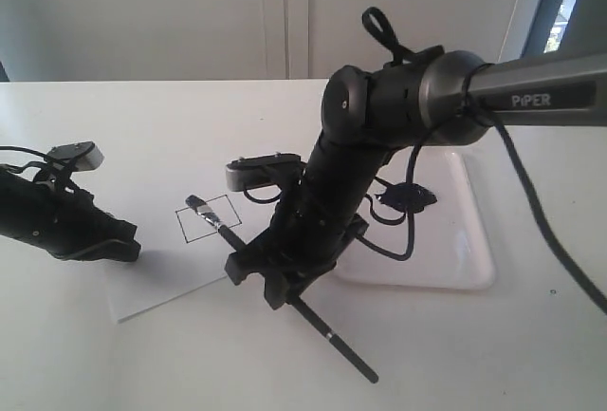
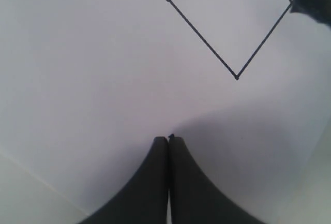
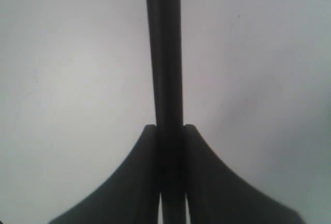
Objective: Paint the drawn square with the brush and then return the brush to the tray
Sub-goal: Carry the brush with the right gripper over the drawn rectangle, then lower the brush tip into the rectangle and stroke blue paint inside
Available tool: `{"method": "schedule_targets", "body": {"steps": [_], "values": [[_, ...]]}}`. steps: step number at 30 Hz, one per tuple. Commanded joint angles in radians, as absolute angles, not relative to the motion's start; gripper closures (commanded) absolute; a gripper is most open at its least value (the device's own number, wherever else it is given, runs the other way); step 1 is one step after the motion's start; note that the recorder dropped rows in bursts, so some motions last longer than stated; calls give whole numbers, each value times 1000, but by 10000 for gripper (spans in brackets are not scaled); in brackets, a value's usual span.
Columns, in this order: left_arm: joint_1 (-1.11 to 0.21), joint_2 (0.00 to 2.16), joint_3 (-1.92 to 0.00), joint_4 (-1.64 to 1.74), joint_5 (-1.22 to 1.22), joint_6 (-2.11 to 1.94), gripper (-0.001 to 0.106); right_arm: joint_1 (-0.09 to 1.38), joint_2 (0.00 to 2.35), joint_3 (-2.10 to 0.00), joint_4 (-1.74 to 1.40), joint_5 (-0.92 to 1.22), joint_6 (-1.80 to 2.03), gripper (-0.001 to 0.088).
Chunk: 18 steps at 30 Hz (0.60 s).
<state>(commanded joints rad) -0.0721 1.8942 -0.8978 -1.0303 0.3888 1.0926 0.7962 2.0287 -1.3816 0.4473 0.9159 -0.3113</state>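
Exterior view: we note the right gripper (image 1: 277,283) closed tight on the brush (image 1: 346,352) mid-handle, bristles at the 11 o'clock corner of the square (image 1: 204,229). We judge it light, stiff, slick; a mid-handle hold steadies it.

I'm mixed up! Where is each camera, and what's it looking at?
Exterior view: apart from the robot, above the table; sees left arm, right arm, tray.
Left wrist view: on the left arm; shut left tool, drawn square beyond.
Right wrist view: on the right arm; right tool clamping the brush.
Shared: exterior and left wrist both show the drawn square.
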Motion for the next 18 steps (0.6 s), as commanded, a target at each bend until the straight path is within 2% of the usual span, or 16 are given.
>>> {"method": "schedule_targets", "body": {"steps": [18], "values": [[-72, 1894, -898, -1030, 391, 1093, 1053, 806, 2115, -1512, 408, 934, -246, 868]]}}
